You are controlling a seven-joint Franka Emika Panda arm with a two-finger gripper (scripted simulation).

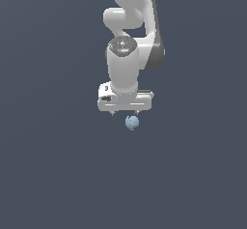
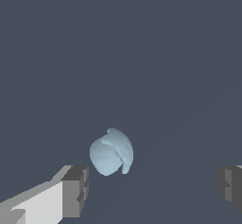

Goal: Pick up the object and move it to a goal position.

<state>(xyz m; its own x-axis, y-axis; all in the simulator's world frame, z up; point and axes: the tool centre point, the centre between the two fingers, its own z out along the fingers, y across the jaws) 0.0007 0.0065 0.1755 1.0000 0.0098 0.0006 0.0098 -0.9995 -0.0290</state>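
Directly above the pale-blue object (image 1: 132,122), the white tool (image 1: 125,113), jaws wide apart, nothing between them.

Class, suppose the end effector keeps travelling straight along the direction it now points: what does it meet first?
Probably the small pale-blue roundish lump, lying ahead of the open white end effector, nearer one finger. Depth is unclear.

The object (image 1: 132,122) lies just beneath the gripper (image 1: 124,113).
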